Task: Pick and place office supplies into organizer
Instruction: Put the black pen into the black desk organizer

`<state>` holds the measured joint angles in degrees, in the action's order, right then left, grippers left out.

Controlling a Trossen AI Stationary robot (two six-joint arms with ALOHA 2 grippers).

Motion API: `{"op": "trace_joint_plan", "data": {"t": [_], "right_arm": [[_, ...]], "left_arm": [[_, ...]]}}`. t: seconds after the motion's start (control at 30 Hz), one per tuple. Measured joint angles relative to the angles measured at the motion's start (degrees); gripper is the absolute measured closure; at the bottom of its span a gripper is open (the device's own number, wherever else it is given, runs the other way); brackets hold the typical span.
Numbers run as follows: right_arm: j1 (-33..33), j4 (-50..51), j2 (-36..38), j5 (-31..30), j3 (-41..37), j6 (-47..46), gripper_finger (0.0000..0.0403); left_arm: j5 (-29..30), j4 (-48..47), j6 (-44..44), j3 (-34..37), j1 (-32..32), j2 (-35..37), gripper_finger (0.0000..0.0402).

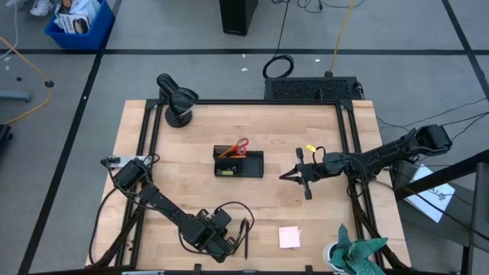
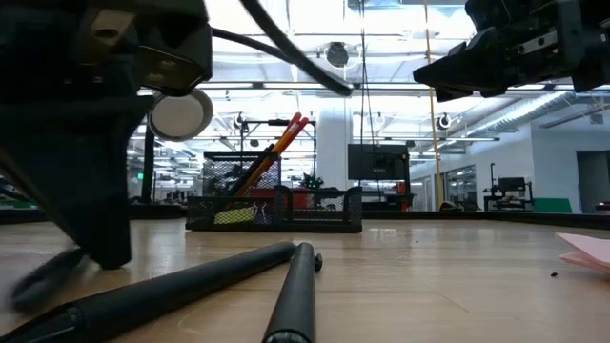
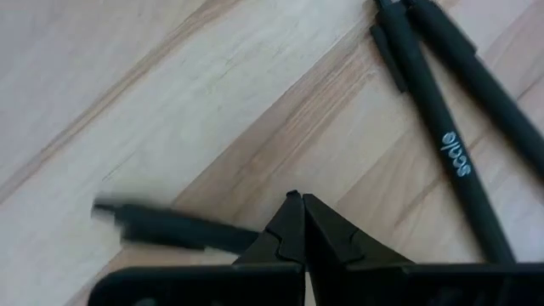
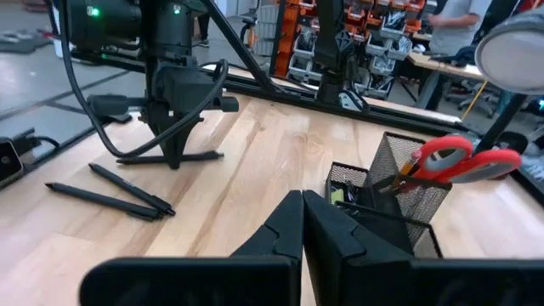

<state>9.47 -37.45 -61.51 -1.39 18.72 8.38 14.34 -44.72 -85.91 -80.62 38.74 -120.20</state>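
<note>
Left gripper [image 1: 243, 229] sits low at the worktop's near edge with its fingers pressed together, tip down on the wood just beside the pens [image 1: 246, 238] and holding nothing. One pen lies across its tip in the wrist view, while two more lie in a V just beyond it. Further along the near edge lies the pink pad [image 1: 289, 237], with the green cloth [image 1: 357, 256] at the near right corner. Right gripper [image 1: 286, 176] hovers mid-worktop, also closed and empty, pointing at the organizer [image 1: 238, 163] just beside it, which already holds the scissors [image 1: 241, 146] and pencil [image 1: 226, 152]. Risk lies with the left gripper: unless it opens before descending, closed fingers would only nudge a pen, which will likely roll away or toward the edge. Pens in a V may also lift together or slip.
</note>
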Motion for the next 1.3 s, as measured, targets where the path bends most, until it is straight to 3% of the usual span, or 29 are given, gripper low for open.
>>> {"op": "trace_joint_plan", "data": {"t": [0.27,0.83,1.13,1.3], "right_arm": [[0.0,-0.9,0.01,0.0,0.0,4.58,0.0403],[-0.02,-1.83,0.01,-0.02,0.02,3.34,0.0403],[0.0,-3.04,0.01,0.01,0.02,-0.29,0.0403],[0.0,-2.68,0.01,0.06,0.02,0.46,0.0403]], "left_arm": [[0.4,-1.73,4.79,-0.12,-0.09,0.24,0.0401],[6.5,-2.14,10.26,-4.86,-3.4,-0.22,0.04],[6.69,6.63,16.6,-7.72,-5.25,-0.1,0.0401],[6.46,9.62,15.07,-7.72,-3.9,-0.78,0.0401]]}}
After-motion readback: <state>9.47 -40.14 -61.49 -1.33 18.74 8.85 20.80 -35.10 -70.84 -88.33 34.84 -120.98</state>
